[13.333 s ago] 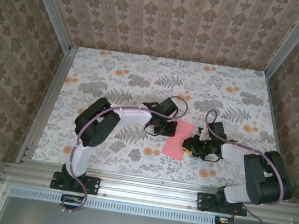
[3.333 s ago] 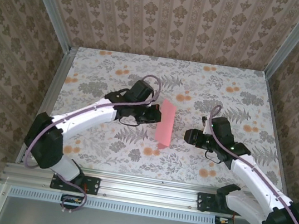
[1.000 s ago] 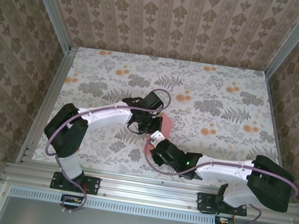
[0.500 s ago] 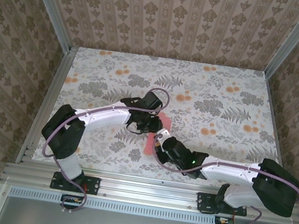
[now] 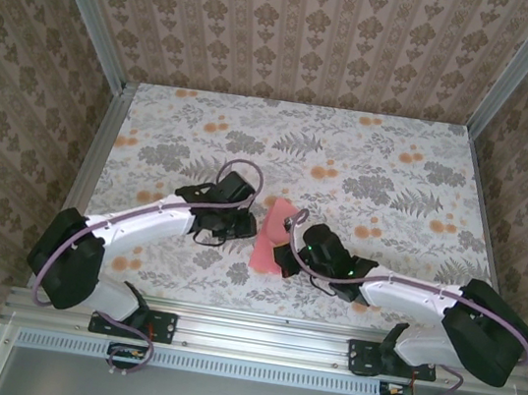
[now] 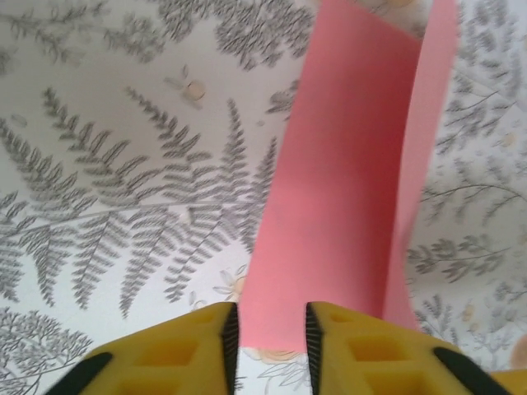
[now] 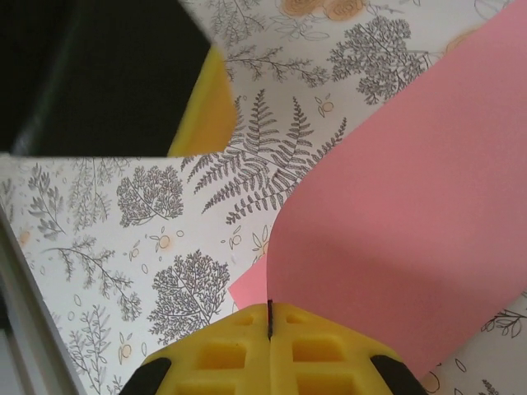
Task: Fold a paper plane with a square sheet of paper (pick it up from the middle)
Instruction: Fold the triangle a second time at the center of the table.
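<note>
**Paper bowed between two grippers, held by one pinch alone.**

I judge the main risk to be a slip or a skewed crease. Only one edge is held, so a pull from either arm could drag the thin sheet free or crumple it, and closing the open jaws off the fold line would set the fold crooked. The right gripper has its jaws pressed together on the paper's edge at bottom centre of its wrist view, and the sheet curls away to the right. The left gripper has its jaws apart, with the folded strip rising from the gap towards upper right, ungripped. From above, the paper stands just below centre of the frame.
</note>
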Tool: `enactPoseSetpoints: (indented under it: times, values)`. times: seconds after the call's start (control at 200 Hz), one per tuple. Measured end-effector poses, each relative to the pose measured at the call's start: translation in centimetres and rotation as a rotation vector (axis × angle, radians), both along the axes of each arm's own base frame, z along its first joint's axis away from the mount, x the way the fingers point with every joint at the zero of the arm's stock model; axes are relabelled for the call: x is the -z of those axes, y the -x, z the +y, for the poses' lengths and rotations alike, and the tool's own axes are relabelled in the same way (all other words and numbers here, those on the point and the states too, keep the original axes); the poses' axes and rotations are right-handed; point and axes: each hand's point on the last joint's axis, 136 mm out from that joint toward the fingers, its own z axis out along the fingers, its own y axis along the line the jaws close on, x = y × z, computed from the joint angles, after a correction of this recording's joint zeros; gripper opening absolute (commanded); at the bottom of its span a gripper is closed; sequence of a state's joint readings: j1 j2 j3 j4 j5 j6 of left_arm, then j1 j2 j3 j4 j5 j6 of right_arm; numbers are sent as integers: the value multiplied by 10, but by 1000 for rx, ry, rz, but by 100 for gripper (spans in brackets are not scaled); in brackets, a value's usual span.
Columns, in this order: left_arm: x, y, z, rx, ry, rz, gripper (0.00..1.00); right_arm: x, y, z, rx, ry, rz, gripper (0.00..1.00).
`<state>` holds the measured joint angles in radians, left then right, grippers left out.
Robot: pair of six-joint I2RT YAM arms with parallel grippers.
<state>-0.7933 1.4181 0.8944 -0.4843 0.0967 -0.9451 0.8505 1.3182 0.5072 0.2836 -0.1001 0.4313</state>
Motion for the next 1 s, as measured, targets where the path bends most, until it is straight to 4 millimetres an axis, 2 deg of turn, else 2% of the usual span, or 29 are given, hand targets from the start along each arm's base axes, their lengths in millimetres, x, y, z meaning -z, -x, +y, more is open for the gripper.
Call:
enactPoseSetpoints:
  times: [0.08,0.235,0.435,0.74,0.84,1.0]
  values:
    - [6,4,2,1,-5,17,18,5,-3,-3,22,-20,51,3]
    - [8,6,0,12,7,18,16,7,-7,-6,68,-44,117,3]
    - [10,6,-1,10,8,23,15,-7,-10,4,139,-108,196,3]
    - [13,7,2,-23,0,35,10,-27,-2,26,225,-147,242,3]
    - [20,11,7,-37,-13,53,9,-21,-1,29,255,-145,267,3]
    - [27,15,10,-50,-18,73,6,2,-1,30,306,-124,319,3]
